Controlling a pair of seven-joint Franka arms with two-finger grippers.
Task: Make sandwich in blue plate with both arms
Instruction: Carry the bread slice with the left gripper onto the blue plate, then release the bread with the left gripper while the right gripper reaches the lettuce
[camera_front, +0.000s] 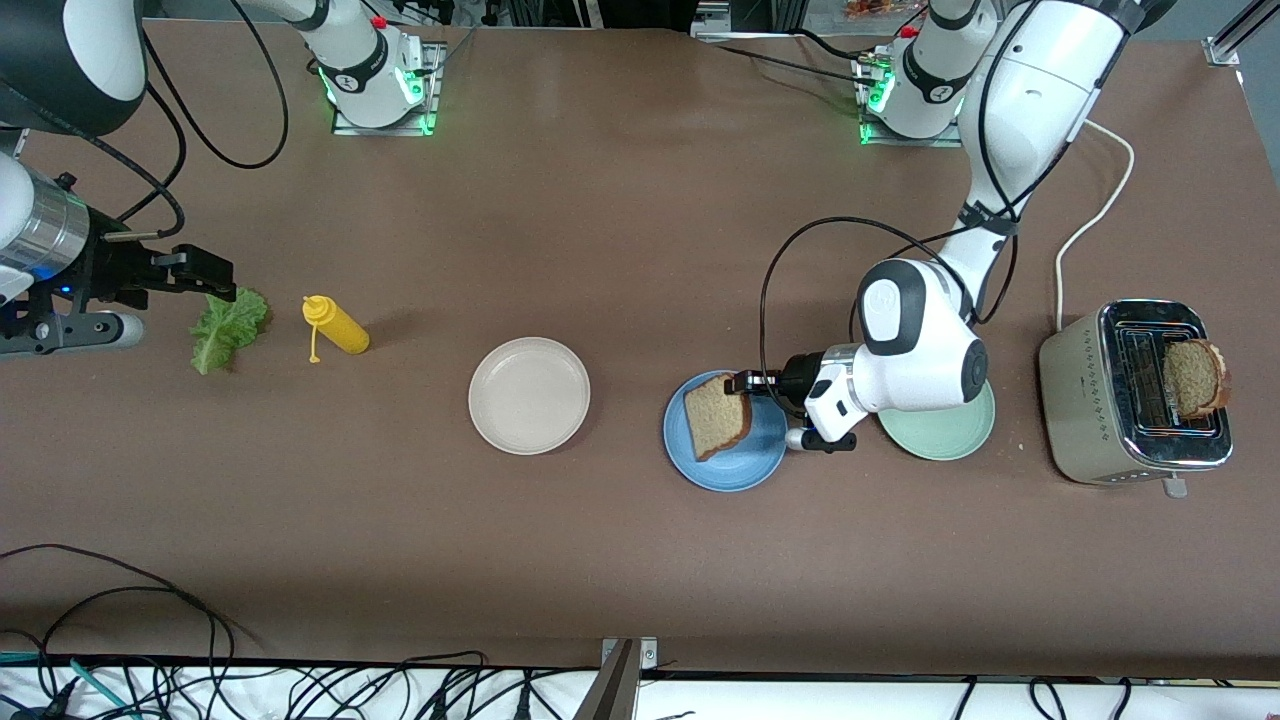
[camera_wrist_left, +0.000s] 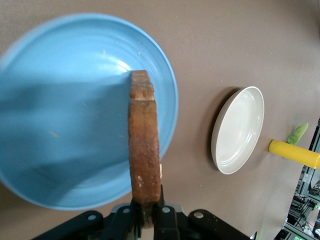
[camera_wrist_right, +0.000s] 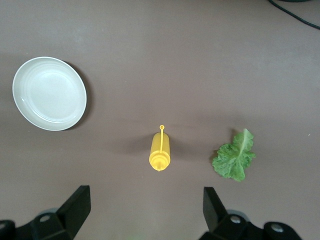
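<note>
My left gripper is shut on a brown bread slice and holds it on edge over the blue plate. In the left wrist view the slice stands upright between the closed fingers above the blue plate. A second bread slice sticks out of the toaster. The green lettuce leaf lies at the right arm's end of the table. My right gripper is open and empty, up over the table beside the lettuce.
A cream-white plate sits mid-table and shows in both wrist views. A yellow squeeze bottle lies between it and the lettuce. A mint-green plate lies under my left wrist. Cables run along the table's near edge.
</note>
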